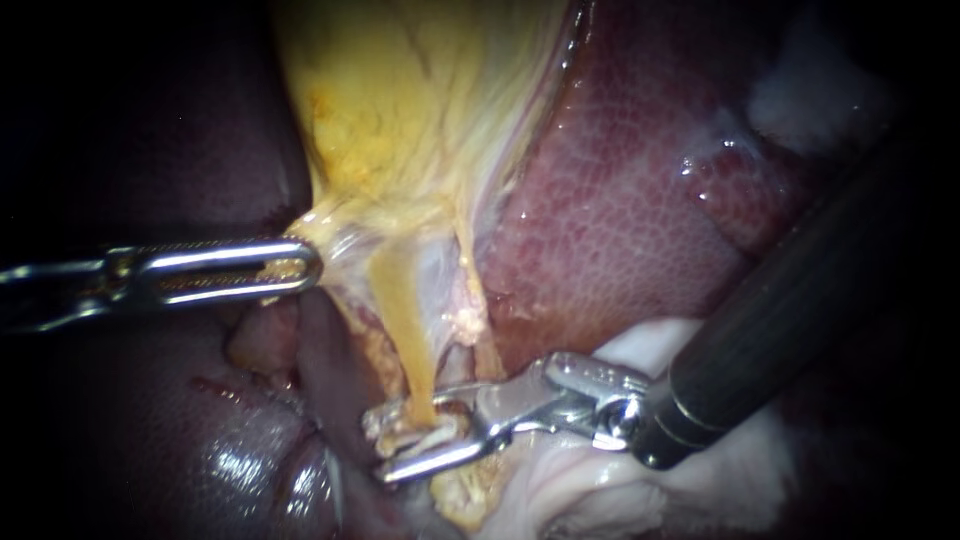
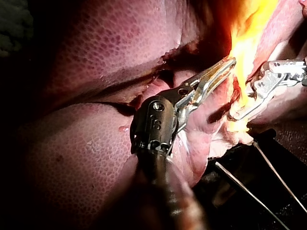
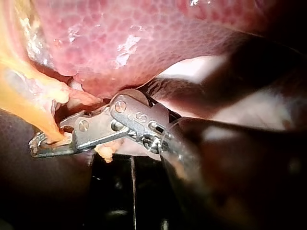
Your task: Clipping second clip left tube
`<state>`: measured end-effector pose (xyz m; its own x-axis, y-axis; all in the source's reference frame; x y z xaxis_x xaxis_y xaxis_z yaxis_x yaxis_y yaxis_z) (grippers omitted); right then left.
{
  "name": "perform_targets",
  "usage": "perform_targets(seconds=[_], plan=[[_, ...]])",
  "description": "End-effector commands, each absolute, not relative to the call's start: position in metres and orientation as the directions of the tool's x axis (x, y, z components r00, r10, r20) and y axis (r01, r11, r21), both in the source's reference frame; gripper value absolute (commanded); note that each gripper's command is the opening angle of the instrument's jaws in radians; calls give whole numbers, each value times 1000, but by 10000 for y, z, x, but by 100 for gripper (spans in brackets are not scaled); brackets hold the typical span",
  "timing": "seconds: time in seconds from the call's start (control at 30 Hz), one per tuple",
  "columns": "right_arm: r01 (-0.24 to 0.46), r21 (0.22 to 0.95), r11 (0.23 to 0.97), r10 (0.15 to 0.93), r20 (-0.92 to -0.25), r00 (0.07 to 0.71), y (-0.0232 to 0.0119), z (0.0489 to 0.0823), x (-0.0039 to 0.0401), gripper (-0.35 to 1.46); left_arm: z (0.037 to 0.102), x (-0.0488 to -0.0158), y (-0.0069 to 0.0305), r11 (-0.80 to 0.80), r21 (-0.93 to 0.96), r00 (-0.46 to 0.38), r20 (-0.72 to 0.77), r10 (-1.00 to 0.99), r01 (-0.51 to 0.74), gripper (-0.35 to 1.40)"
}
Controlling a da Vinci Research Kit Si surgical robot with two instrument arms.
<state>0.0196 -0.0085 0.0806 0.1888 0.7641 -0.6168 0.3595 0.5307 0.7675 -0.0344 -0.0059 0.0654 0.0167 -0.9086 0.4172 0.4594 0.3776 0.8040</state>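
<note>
1. Endoscope view: you are bringing your right instrument (image 1: 383, 446), a dark shaft ending in bright steel jaws, in from the right. Its jaws are standing spread around the left tube (image 1: 405, 330), the thicker yellow strand running down from the yellow, fibrous gallbladder (image 1: 400, 110). A gap is showing between them, so they are straddling the tube, not squeezing it. Your left instrument (image 1: 300, 268), a slim steel pair of slotted jaws, is pinching the gallbladder's lower edge and holding it out to the side. A thinner pale strand (image 1: 468, 270) is lying just beside the tube, above the right jaws. The mottled dark-red liver (image 1: 640, 220) is lying behind.

2. Left wrist view: your left instrument's (image 2: 230, 64) toothed jaws are pressing together on the gallbladder's edge. Ahead of them the right instrument (image 2: 237, 114) is sitting at the brightly lit tube.

3. Right wrist view: the right instrument's (image 3: 36, 146) jaws are lying either side of the tube (image 3: 33, 110) where it is coming down beside the liver (image 3: 144, 43). I cannot tell whether a clip is already sitting on the tube.

4. Judgement: you are placing the clip, positioned but not closing yet. The next move is calling for both jaw tips showing past the tube, the thin strand staying out of them, and a square squeeze under steady left tension.
</note>
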Motion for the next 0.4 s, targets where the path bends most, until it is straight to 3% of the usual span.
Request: perform_targets(seconds=[0.03,0.4], plan=[[360,767,531,764,-617,188,-85,807,195,-35,653,-344,-59,378,804,17,418,-909,459,-35],[359,767,532,764,-617,188,-84,810,194,-35,653,-344,-59,378,804,17,417,-909,459,-35]])
